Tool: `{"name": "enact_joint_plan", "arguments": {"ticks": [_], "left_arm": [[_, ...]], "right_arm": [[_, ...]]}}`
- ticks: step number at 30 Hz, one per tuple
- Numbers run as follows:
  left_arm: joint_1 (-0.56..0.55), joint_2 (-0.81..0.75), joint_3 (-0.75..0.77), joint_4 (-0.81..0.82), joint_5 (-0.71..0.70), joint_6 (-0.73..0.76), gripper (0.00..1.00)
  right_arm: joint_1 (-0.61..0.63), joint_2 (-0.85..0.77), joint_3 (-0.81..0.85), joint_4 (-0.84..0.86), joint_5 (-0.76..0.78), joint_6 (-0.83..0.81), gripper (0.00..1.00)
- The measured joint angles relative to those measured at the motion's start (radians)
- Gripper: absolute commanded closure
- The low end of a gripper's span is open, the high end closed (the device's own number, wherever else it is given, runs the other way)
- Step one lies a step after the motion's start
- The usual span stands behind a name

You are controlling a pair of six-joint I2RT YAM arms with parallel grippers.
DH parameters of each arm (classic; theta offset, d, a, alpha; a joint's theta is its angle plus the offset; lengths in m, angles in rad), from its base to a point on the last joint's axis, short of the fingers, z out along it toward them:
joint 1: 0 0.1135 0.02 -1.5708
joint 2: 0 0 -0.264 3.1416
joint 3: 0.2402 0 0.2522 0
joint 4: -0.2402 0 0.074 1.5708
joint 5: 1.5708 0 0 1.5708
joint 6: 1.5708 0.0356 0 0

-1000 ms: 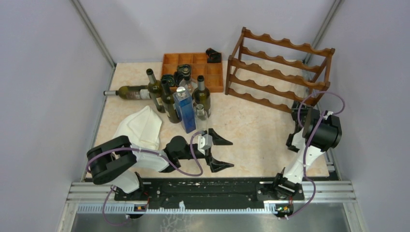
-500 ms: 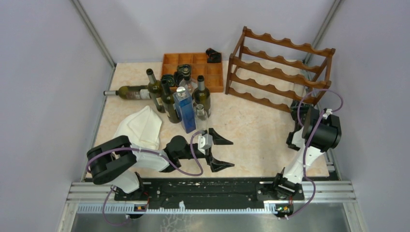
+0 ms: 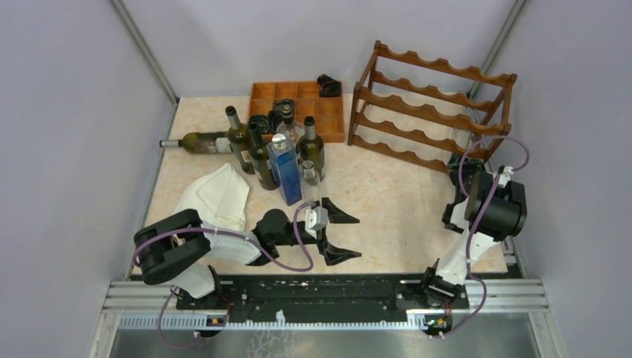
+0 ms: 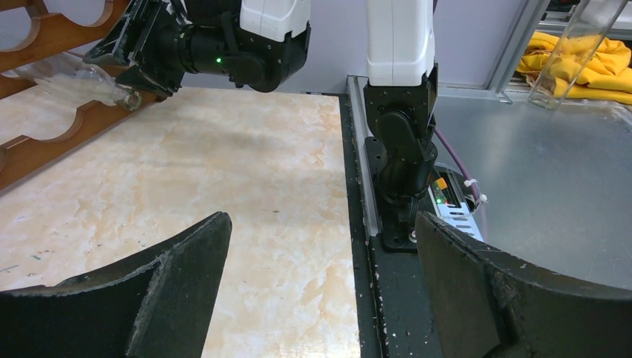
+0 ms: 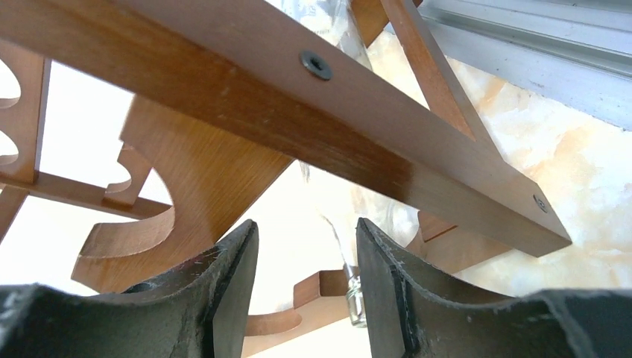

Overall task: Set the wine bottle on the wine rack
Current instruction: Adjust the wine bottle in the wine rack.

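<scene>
Grey walls on three sides, marble tabletop (image 3: 395,209) w/ both arm bases at the near edge. Wine rack (image 3: 432,112) stands far right, reddish-brown, wavy rails in tiers. Wine bottle (image 4: 82,82) is clear glass, lying on its side on the rack's lowest tier at the right end, neck pointing out toward the right arm.

Right tool (image 5: 305,231) is low at that end of the rack. Its fingers are apart w/ a gap between them, and the bottle's mouth shows just beyond, close to one finger. Can't tell if it touches. Not clamped on anything.

Left tool (image 3: 356,239) is raised well above the tabletop near centre, fingers spread wide, nothing between.

Far left-centre: cluster of dark bottles (image 3: 253,149), most upright and one on its side, plus a blue bottle (image 3: 285,173). White cloth (image 3: 216,195) lies just nearer. Orange tray (image 3: 298,93) is at the back, beside the rack.
</scene>
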Motion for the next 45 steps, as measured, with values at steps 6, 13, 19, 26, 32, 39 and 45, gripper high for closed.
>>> {"name": "enact_joint_plan", "arguments": {"ticks": [6, 13, 19, 26, 32, 39, 45], "left_arm": [[0.000, 0.000, 0.001, 0.000, 0.004, 0.000, 0.01], [0.000, 0.000, 0.001, 0.000, 0.008, 0.000, 0.01], [0.000, -0.001, 0.001, 0.000, 0.008, 0.000, 0.01], [0.000, -0.002, 0.001, 0.000, 0.012, -0.001, 0.01], [0.000, -0.002, 0.001, 0.000, 0.014, -0.007, 0.01], [0.000, -0.003, 0.000, 0.002, 0.015, -0.008, 0.01], [0.000, -0.005, 0.000, 0.002, 0.015, -0.008, 0.01]], "right_arm": [[0.000, -0.075, -0.040, -0.024, -0.002, -0.040, 0.44], [0.000, -0.164, -0.082, -0.052, -0.013, -0.077, 0.44], [0.000, -0.299, -0.143, -0.056, -0.042, -0.114, 0.49], [0.000, -0.523, -0.196, -0.267, -0.043, -0.148, 0.82], [0.000, -0.656, -0.191, -0.545, -0.011, -0.147, 0.90], [0.000, -0.616, -0.113, -0.791, 0.018, -0.135, 1.00], [0.000, -0.506, -0.056, -0.826, 0.023, -0.119, 1.00]]}}
